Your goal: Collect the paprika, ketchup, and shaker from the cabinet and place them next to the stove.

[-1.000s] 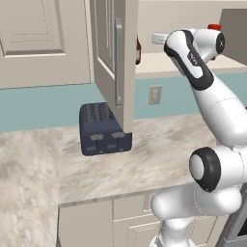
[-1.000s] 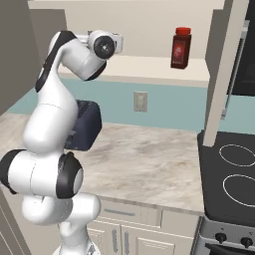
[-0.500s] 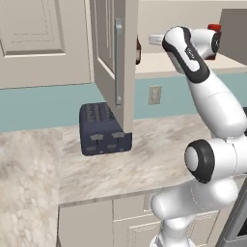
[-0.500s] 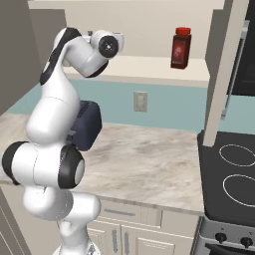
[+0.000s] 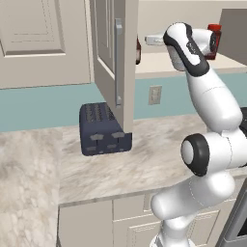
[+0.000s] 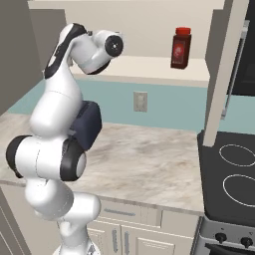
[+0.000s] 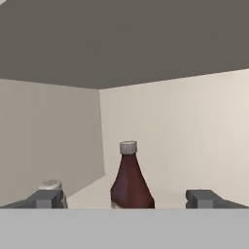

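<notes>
Countertop (image 6: 149, 159) of mottled marble runs wall to wall, with the stove (image 6: 231, 172) set flush at its right end (two grey burner rings visible). Cabinet (image 5: 113, 58) hangs above it, its panelled door swung open toward the room with the silver bar handle facing out; the cream shelf (image 6: 149, 69) lies behind. Arm reaches up to shelf height, its hand directed into the cabinet interior. Toaster (image 5: 102, 129), dark blue-grey, sits on the countertop below the open door, near the back wall. Paprika (image 6: 181, 47), a red-capped jar, stands upright near the right end of the shelf, close to its front edge. Ketchup (image 7: 130, 177), a dark red bottle with a grey cap, stands upright toward the shelf's back left corner, centred ahead of the gripper (image 7: 126, 198) in the hand view. Shaker (image 7: 50, 187), silver-topped, stands to the bottle's left, partly behind one fingertip. Gripper fingers are spread wide, holding nothing, with the ketchup framed between them and apart from both.
</notes>
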Motion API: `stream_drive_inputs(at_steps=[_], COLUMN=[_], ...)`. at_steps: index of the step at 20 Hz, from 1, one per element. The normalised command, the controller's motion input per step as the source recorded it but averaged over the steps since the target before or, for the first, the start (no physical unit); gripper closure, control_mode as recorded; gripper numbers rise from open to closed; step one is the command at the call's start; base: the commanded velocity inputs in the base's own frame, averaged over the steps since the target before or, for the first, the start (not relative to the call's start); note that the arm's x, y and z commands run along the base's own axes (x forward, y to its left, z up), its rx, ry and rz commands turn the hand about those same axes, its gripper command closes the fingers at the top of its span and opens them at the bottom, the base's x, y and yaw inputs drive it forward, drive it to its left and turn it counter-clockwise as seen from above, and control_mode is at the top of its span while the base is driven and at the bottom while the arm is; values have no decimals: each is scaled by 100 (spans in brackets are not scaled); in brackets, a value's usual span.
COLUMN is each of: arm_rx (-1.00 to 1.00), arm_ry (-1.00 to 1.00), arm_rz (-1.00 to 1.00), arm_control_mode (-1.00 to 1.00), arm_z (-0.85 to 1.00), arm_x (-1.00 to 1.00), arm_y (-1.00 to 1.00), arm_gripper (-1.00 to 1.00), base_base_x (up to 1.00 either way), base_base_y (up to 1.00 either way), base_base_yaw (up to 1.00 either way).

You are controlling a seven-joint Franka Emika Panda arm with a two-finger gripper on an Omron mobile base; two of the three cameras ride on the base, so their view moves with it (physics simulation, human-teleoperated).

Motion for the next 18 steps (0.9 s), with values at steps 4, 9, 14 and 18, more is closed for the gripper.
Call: stream_drive_inputs(at_steps=[4, 9, 14, 18], arm_rx=[0, 0, 0, 0], arm_ry=[0, 0, 0, 1], arm_rz=[9, 8, 6, 6], arm_control_mode=[-100, -100, -100, -100], arm_z=[0, 0, 0, 0], arm_x=[22, 27, 30, 22], arm_y=[-1, 0, 0, 5], arm_gripper=[-100, -100, -100, -100], base_base_x=[0, 0, 0, 0], base_base_y=[0, 0, 0, 0], base_base_yaw=[0, 0, 0, 0])
